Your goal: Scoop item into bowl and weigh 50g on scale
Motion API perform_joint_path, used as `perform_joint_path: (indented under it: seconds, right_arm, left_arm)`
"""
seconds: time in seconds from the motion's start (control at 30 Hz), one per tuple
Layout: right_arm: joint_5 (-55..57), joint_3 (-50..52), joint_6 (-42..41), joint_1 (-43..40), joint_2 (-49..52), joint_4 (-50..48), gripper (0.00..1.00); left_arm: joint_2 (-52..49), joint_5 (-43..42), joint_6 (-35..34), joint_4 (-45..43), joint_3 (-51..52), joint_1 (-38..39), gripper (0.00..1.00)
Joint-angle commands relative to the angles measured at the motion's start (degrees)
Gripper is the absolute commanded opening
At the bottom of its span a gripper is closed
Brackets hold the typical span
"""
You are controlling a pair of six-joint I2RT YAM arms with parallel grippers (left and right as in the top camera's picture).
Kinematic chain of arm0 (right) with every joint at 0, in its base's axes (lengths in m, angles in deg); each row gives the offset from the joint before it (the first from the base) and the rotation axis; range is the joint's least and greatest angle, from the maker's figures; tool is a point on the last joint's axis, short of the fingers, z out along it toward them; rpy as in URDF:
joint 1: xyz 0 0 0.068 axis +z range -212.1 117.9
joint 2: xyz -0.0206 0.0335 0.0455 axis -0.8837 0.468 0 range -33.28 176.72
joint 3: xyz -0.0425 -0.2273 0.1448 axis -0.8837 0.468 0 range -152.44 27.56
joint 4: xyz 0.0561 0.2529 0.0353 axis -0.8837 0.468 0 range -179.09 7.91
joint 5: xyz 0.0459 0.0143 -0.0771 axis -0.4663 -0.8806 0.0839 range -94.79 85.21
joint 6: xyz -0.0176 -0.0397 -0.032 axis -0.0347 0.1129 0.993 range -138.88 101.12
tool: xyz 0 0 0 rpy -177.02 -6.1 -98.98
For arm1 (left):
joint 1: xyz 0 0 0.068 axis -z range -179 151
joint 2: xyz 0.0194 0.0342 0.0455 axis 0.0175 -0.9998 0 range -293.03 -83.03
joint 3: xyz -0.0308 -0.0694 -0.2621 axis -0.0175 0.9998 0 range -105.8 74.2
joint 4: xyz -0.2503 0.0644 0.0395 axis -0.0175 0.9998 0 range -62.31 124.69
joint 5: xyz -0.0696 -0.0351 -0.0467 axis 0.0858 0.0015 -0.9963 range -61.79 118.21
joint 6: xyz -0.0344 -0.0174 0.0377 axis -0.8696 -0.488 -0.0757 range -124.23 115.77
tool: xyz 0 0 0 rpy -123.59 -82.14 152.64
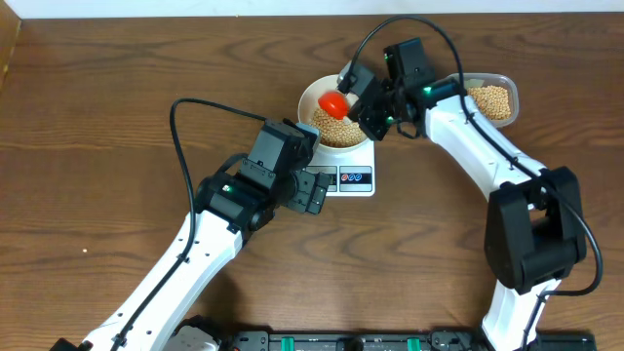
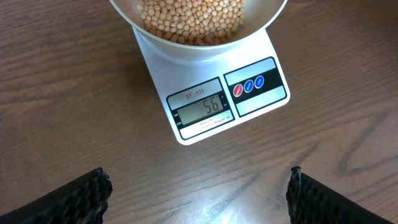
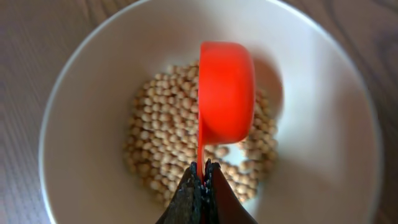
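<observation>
A white bowl (image 1: 314, 97) (image 3: 81, 74) (image 2: 205, 48) holding tan beans (image 3: 168, 124) (image 2: 189, 18) rests on the white scale (image 1: 353, 181) (image 2: 217, 93), whose display reads 56. My right gripper (image 3: 204, 167) (image 1: 363, 105) is shut on the thin handle of a red scoop (image 3: 225, 93) (image 1: 333, 102), which hangs tilted on its side over the beans in the bowl. My left gripper (image 2: 199, 193) (image 1: 310, 195) hovers open over bare wood just in front of the scale, nothing between its fingers.
A clear plastic container (image 1: 505, 90) with more beans (image 1: 490, 100) sits at the back right, beside the right arm. Brown wooden table (image 1: 97, 117) all round; the left arm crosses the front left.
</observation>
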Motion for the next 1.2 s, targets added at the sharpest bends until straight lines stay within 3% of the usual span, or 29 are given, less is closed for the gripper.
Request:
perform_joint_path:
  seconds: [0.0, 0.5, 1.17]
  right_arm:
    - [-0.07, 1.79, -0.68, 1.53, 0.55, 0.24, 0.01]
    - [-0.26, 2.19, -1.22, 2.21, 0.52, 6.03, 0.01]
    - [-17.84, -0.50, -8.46, -3.63, 0.02, 6.88, 0.01]
  left_arm:
    - [0.42, 0.94, 0.17, 0.22, -0.09, -0.20, 0.92]
    - [0.42, 0.94, 0.17, 0.22, -0.09, -0.20, 0.92]
    - [0.42, 0.94, 0.17, 0.22, -0.09, -0.20, 0.92]
